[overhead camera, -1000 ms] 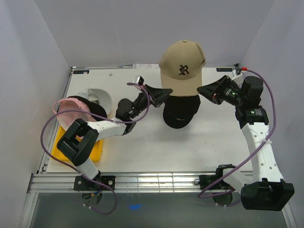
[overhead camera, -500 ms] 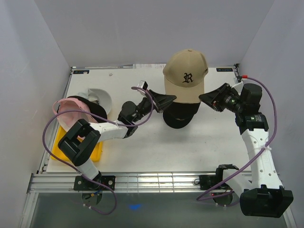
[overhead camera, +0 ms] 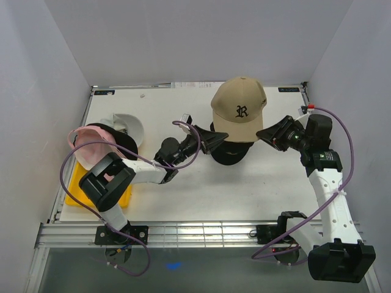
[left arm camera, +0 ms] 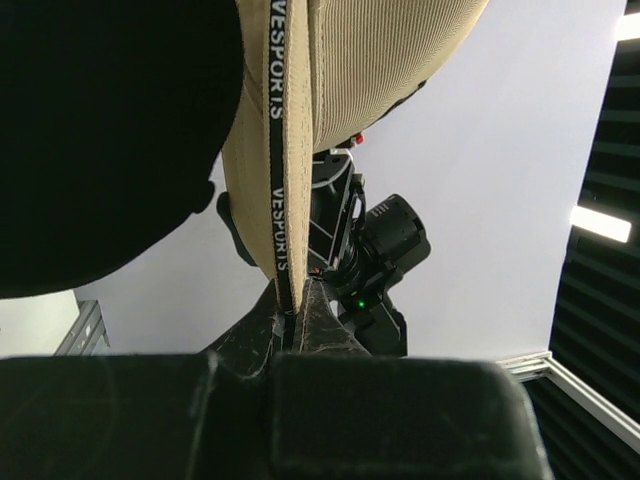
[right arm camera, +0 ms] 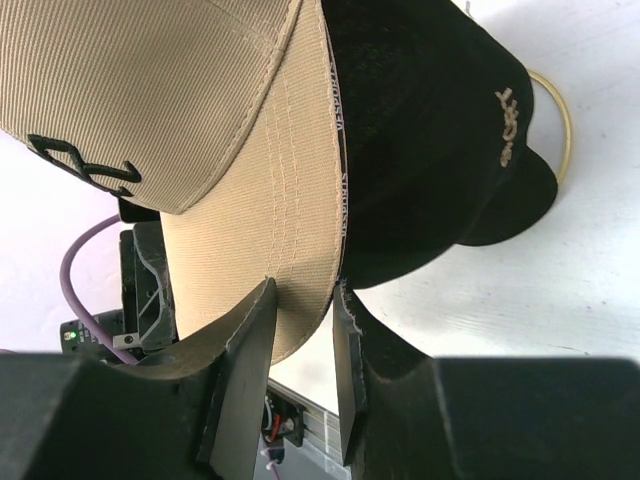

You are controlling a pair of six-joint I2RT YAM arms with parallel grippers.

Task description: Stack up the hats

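Note:
A tan hat (overhead camera: 238,110) with a black letter on its front hangs just above a black hat (overhead camera: 231,154), covering most of it. My left gripper (overhead camera: 219,135) is shut on the tan hat's left rim, pinching the edge band (left arm camera: 283,200) between its tips (left arm camera: 292,315). My right gripper (overhead camera: 261,133) is part open at the hat's other side, its jaws (right arm camera: 302,300) around the tan fabric (right arm camera: 150,110). The black hat (right arm camera: 420,130), with a gold monogram, sits right beneath it. A pink hat (overhead camera: 91,143) and a white hat (overhead camera: 125,125) lie at the far left.
A yellow tray (overhead camera: 79,189) lies under the pink hat at the table's left edge. A gold wire ring (right arm camera: 555,120) shows behind the black hat. Purple cables loop from both wrists. White walls close in the table on three sides.
Both arms have brought the tan hat down and a little nearer, from well above the black hat to just over it. Neither grip has changed.

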